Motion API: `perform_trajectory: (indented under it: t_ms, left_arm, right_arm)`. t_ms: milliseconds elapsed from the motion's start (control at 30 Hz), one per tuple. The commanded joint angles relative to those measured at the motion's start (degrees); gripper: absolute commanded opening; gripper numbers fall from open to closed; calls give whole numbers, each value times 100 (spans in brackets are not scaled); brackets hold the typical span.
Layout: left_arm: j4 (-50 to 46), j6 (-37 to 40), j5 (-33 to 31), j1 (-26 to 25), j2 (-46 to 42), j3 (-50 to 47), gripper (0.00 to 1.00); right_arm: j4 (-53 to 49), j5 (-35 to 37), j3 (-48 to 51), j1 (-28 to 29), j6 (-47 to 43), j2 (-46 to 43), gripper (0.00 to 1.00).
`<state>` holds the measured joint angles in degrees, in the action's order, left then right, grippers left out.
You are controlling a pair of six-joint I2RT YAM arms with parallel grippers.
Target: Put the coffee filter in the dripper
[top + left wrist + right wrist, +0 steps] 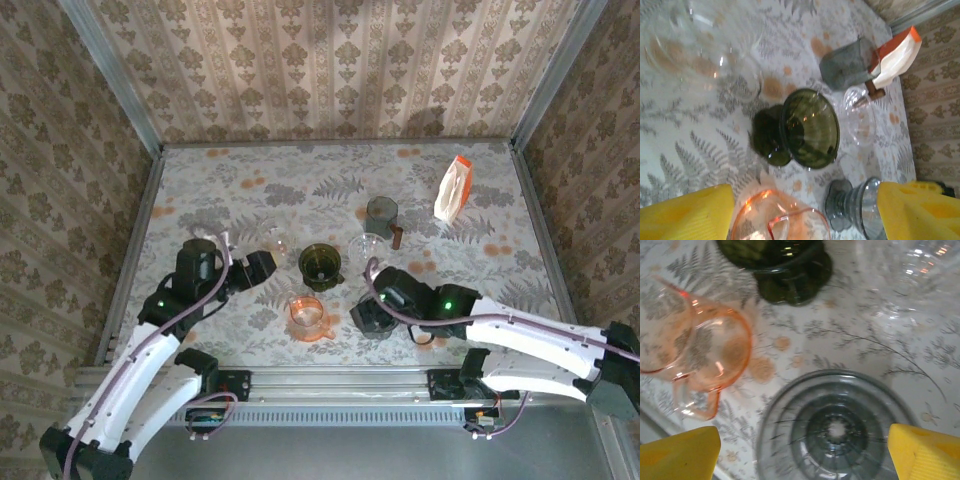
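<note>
Six drippers are on the worktop (200, 190): one green dripper (320, 265), one pink dripper (308, 318), two clear, the left clear dripper (272, 241) and the right clear dripper (368, 245), and two grey, the far grey dripper (381, 210) and the near grey dripper (837, 430). There is one white-and-orange bag (453, 190) and one brown stub (397, 237). There are two end effectors, the left end effector (800, 217) and the right end effector (802, 455).

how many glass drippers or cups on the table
6: green centre, pink in front, left clear and right clear flanking green, back grey, near grey at the right gripper. More may be hidden.
</note>
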<state>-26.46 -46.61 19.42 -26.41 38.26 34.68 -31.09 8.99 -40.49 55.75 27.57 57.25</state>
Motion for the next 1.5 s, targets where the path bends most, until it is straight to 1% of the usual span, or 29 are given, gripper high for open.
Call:
perform_trajectory:
  t_ms: [0, 67, 300, 433, 533, 667, 700, 800, 900, 1033, 1167, 1300, 1400, 1467]
  left_arm:
    - [-329, -375, 238, -224, -85, -276, 77]
    - [-198, -489, 331, -325, -78, -434, 77]
    - [354, -751, 533, -434, 22, -765, 77]
    - [628, -851, 646, -469, 187, -899, 77]
    - [787, -893, 711, -479, 310, -945, 74]
    - [965, -960, 769, -496, 440, -998, 73]
    - [1015, -981, 782, -501, 460, -1007, 73]
    - [1072, -1016, 800, -505, 484, -1041, 73]
    - [1128, -1052, 818, -505, 515, -1068, 73]
    - [1243, -1099, 870, -503, 599, -1110, 72]
    - [1391, -1148, 901, -512, 702, -1130, 70]
    - [1494, -1166, 932, -518, 813, -1112, 70]
    - [1564, -1192, 941, -531, 927, -1088, 70]
    - [1600, -1193, 945, -548, 991, -1070, 70]
  right_arm:
    - [-29, -619, 165, -483, 311, -149, 89]
    - [-79, -706, 263, -696, 454, -156, 89]
    - [-420, -589, 540, -915, 817, -481, 90]
    - [-329, -964, 744, -894, 1065, -543, 88]
    - [-191, -1130, 832, -702, 1229, -584, 87]
    - [6, -1201, 815, -299, 1360, -489, 85]
    - [198, -1235, 791, -182, 1381, -455, 85]
    - [321, -1262, 745, 26, 1353, -361, 85]
    - [113, -982, 731, 113, 1216, -347, 85]
    - [-315, -492, 705, 374, 926, -346, 86]
    - [-273, -183, 863, 639, 793, -512, 85]
    - [-26, -249, 998, 824, 653, -662, 82]
    - [183, -398, 1000, 919, 576, -626, 79]
    - [141, -381, 982, 967, 549, -547, 75]
